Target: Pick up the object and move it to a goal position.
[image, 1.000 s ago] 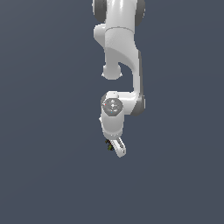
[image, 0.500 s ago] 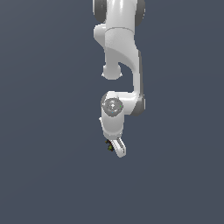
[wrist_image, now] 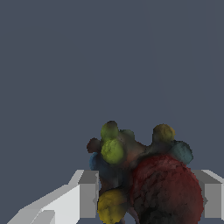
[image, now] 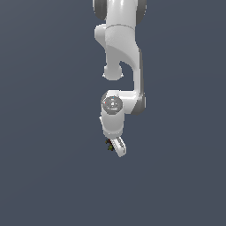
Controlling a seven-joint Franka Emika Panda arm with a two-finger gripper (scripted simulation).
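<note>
**Flat grey everywhere, one lumpy thing pinched in the claw**

Plain slate-grey background is filling both views, no edges, no seams, no shadow I can pick out, so honestly I can't tell whether it's a floor or a wall.

Starting at the business end: the gripper is pointing downward in the exterior view, and its white fingers are sitting tight against either side of the object, so it's clamping that thing. In the exterior view the object is just showing as a tiny dark speck with a bit of colour, poking out on the exterior view's left of the fingertip, way smaller than the hand.

The wrist view is giving the good look: a dark knobbly clump, with one big dull-red ball, a couple of yellow-green bumps, a mustard-yellow knob, and some teal-blue bits around the edges.

Above the hand, the white arm is hanging down from the top edge.
</note>
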